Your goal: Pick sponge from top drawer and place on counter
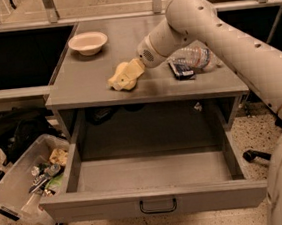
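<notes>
The pale yellow sponge (122, 79) lies on the grey counter (84, 77), near its front edge and left of centre. My gripper (135, 67) is at the sponge's right end and touches it, with the arm reaching in from the upper right. The top drawer (155, 199) is pulled fully out below the counter. Its inside shows a few small things at the back, and its dark pull handle (158, 206) faces me.
A white bowl (88, 42) stands at the counter's back left. A clear plastic bottle (195, 57) and a dark packet (181, 70) lie right of the gripper. A clear bin (15, 185) of clutter and a black bag (19, 130) sit on the floor at left.
</notes>
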`<state>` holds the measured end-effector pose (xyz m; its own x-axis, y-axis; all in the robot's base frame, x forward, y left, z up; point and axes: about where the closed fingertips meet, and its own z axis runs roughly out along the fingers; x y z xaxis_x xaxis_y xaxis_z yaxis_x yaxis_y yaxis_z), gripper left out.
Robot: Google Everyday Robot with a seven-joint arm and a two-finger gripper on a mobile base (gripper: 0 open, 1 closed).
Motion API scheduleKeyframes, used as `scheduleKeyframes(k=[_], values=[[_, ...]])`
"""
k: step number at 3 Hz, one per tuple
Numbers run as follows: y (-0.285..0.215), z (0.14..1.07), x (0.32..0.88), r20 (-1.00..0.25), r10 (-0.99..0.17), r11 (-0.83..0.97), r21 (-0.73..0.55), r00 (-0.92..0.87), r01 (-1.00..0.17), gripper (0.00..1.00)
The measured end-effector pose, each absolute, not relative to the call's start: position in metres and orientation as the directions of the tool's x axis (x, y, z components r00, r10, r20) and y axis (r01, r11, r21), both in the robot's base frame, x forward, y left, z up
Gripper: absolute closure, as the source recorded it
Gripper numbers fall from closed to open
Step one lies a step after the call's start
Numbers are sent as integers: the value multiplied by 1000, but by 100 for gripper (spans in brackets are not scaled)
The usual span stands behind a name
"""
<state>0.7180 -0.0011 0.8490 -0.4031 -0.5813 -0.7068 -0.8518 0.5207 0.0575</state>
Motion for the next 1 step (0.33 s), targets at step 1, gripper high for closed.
scheduleKeyframes(k=[1], values=[[-1,849,718,-707,-581,521,58,-403,-852,0]])
